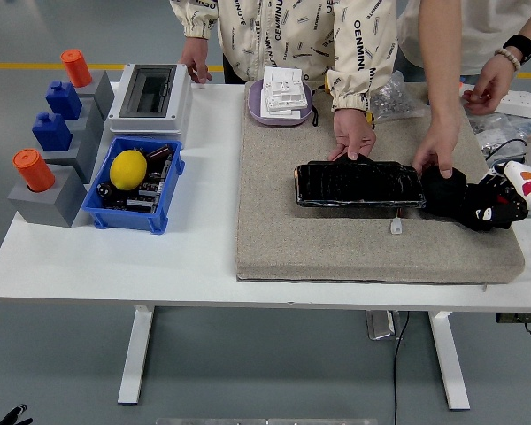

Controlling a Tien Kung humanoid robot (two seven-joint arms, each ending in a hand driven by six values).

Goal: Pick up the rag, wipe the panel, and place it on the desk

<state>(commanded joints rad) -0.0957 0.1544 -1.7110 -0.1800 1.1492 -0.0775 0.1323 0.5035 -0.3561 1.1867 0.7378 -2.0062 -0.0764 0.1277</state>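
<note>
On the mat [354,239], right of the panel [358,184], the black rag [442,188] is being clutched by the right hand [488,206] while a person's hand [436,155] is touching it.

Black rag [442,188] bunched, apparently touching glossy black panel [358,183].

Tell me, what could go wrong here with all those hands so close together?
1. A second person's hand rests on the black rag just as the robot's right hand reaches it, so fingers could get pinched or bumped.
2. Another person's hand steadies the panel; a wipe might brush it.
3. A small white connector on a wire lies beside the panel and might snag.
</note>
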